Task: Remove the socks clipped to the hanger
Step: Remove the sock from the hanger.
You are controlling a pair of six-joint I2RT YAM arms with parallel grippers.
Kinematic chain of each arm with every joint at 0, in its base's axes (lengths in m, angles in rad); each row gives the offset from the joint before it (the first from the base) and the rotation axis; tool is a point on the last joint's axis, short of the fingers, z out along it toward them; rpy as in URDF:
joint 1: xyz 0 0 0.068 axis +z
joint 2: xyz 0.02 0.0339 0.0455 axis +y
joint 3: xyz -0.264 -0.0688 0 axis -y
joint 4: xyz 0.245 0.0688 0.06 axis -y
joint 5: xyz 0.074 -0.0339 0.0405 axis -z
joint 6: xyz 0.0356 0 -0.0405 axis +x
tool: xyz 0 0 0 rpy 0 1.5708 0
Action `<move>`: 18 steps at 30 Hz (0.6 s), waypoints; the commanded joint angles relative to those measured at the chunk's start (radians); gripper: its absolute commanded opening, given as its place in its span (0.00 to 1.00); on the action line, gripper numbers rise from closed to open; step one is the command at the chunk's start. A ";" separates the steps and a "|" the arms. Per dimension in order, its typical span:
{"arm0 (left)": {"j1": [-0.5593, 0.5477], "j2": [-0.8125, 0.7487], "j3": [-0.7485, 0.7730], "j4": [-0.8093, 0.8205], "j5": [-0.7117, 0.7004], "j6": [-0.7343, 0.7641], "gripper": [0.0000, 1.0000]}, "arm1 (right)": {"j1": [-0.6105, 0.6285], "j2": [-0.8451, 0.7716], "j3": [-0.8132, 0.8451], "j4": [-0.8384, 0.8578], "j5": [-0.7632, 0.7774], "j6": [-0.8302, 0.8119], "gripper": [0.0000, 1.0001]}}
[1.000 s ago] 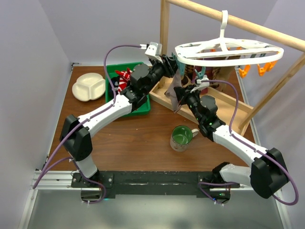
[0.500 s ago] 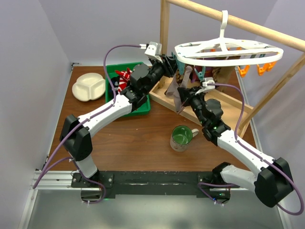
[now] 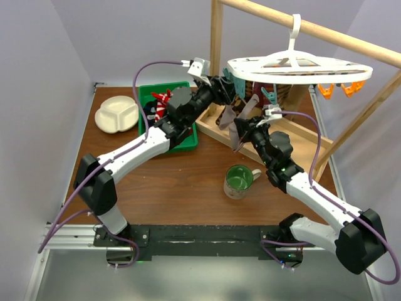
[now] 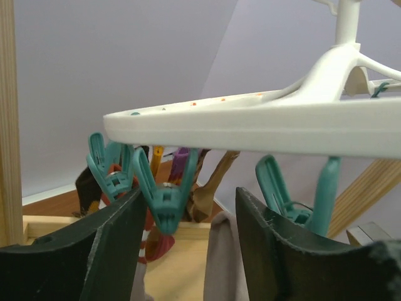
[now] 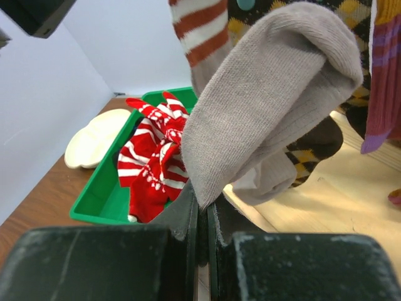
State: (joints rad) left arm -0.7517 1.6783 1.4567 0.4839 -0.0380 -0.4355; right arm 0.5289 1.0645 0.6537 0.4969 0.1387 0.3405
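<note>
R claw is pressed together, pinching the grey sock at its fold. We note the L claw spread, a teal clip between its fingers, just under the hanger rim. Beyond: a red-white sock lies in the green bin.

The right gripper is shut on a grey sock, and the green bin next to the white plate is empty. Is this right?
Not quite: the green bin is not empty; red-and-white socks lie in it, as the right wrist view shows. The right gripper is indeed shut on the grey sock, and the bin does sit next to the white plate.
</note>
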 commanded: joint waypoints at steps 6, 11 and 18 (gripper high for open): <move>-0.005 -0.170 -0.179 0.084 0.013 -0.057 0.64 | -0.004 -0.035 0.004 0.014 -0.047 0.026 0.00; -0.028 -0.241 -0.304 0.097 0.010 -0.080 0.64 | -0.004 -0.034 0.024 -0.018 -0.067 0.054 0.00; -0.046 -0.316 -0.492 0.127 0.016 -0.086 0.68 | -0.003 -0.026 0.073 -0.086 -0.085 0.120 0.00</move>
State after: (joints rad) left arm -0.7887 1.4097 1.0302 0.5442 -0.0257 -0.5079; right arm 0.5289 1.0492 0.6670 0.4248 0.0772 0.4084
